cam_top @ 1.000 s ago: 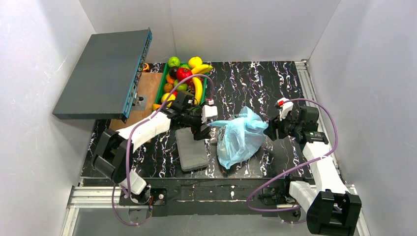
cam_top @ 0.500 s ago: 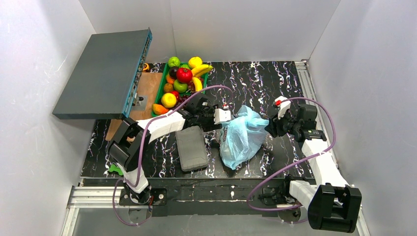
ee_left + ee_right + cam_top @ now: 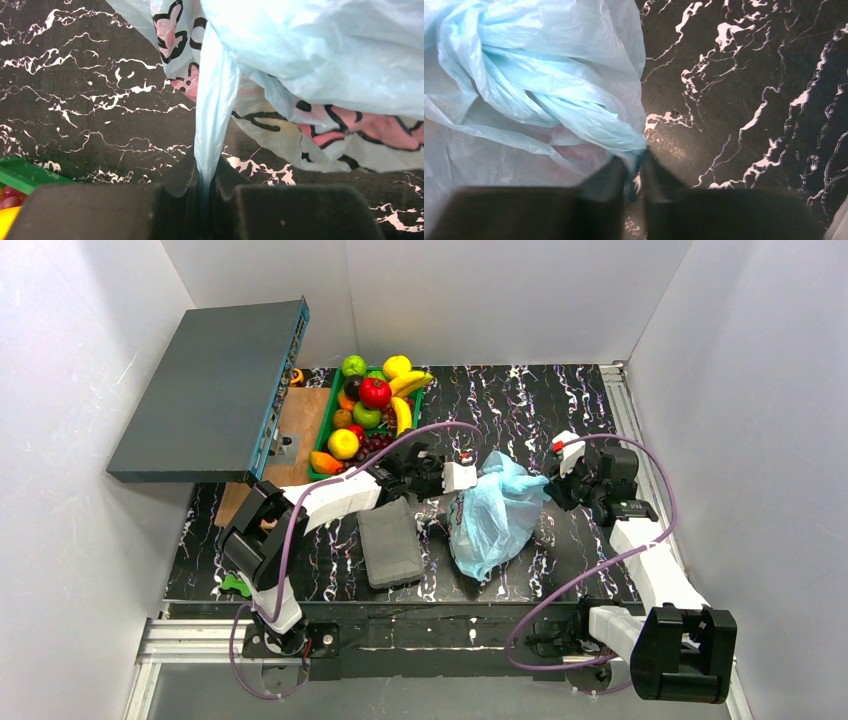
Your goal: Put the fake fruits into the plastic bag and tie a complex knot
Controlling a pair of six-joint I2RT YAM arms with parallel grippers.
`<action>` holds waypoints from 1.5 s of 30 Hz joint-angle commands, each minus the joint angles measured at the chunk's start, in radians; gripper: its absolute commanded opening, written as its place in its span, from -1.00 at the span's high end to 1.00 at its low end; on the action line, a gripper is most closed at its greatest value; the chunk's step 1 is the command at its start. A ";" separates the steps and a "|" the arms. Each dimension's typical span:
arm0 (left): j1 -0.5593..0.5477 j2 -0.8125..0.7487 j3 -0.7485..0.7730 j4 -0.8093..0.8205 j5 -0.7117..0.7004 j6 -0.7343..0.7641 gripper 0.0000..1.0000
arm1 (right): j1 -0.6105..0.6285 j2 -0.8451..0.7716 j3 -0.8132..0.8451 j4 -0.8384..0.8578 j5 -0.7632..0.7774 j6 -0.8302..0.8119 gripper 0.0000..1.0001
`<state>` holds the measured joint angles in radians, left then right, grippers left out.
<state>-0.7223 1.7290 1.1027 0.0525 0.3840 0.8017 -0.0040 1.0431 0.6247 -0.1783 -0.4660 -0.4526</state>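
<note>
Two end effectors (image 3: pixel 205 182) (image 3: pixel 634 175) on bag (image 3: pixel 495 520) edges

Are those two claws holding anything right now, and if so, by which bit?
Both hold the thin light-blue plastic bag. The left gripper pinches a narrow strap of it; the right gripper pinches a twisted bunch at the bag's edge.

light-blue crinkly plastic bag (image 3: pixel 495 520): 1 | grey ribbed case (image 3: pixel 390 542): 1 | green rectangular tray (image 3: pixel 327 423): 1 | yellow plastic bananas (image 3: pixel 402 412): 2 | dark flat box (image 3: pixel 205 390): 1
</note>
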 commanded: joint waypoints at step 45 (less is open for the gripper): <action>0.222 -0.159 0.095 -0.289 -0.145 -0.129 1.00 | -0.262 0.032 0.226 -0.120 0.097 -0.414 0.97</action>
<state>-0.5961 1.5520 1.0256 -0.1211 0.3557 0.7120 -0.2161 1.0466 0.6178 -0.3012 -0.5743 -0.8951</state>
